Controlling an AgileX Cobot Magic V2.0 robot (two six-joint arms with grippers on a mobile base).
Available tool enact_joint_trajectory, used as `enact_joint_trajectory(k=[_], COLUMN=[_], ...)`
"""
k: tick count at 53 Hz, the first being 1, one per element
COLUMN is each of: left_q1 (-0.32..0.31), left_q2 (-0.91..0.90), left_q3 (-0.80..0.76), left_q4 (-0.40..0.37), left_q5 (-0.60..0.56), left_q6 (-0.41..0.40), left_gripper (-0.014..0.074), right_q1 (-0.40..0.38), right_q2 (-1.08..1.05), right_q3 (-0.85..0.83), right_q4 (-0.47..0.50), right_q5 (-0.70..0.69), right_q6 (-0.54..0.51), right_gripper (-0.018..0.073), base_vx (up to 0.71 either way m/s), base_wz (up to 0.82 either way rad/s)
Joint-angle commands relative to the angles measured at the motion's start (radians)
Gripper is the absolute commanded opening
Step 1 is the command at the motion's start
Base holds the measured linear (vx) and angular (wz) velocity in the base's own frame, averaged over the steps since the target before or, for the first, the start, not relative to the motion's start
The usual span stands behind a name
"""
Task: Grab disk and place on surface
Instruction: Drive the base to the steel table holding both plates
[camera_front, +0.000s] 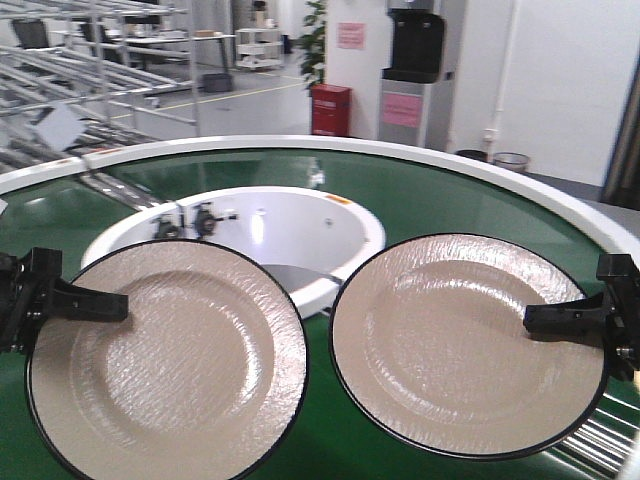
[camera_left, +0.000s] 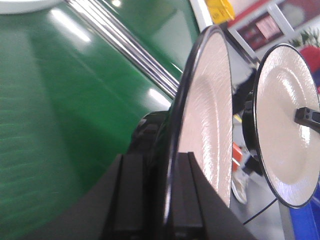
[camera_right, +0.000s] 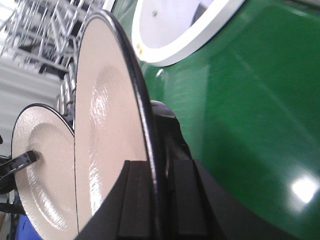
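Over the belt (camera_front: 450, 190), left jaws pinch one disk's (camera_front: 170, 370) rim, right jaws another disk's (camera_front: 450, 340).

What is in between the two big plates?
Nothing sits between them. The front view shows the left plate and the right plate apart, with only the green belt and part of the white basin's rim showing through the narrow gap.

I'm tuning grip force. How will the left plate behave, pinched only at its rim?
Probably stiff: the left plate shows no sag though the left gripper clamps only its rim. Its glossy rim looks slick, so it might pivot or slip. Looks ceramic, likely breakable if dropped.
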Motion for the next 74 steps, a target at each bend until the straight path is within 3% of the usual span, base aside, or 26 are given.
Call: enact_joint_trajectory(k=[1, 74], left_q1=[0.001, 0.001], left_q2=[-0.045, -0.045], left_q3=[-0.034, -0.034], left_q4=[-0.136, -0.136], left_q5=[0.005, 0.005], left_q6=[-0.011, -0.011], left_gripper=[-0.0002, -0.0002], right_q1=[-0.006, -0.006], right_q2=[-0.040, -0.040], right_q3=[-0.030, -0.030], right_q4=[0.135, 0.135], right_q5=[0.021, 0.022], right_q6=[0.001, 0.001], right_gripper=[-0.0009, -0.0009], base_vx=[-0.12, -0.14], base_wz=[-0.47, -0.59])
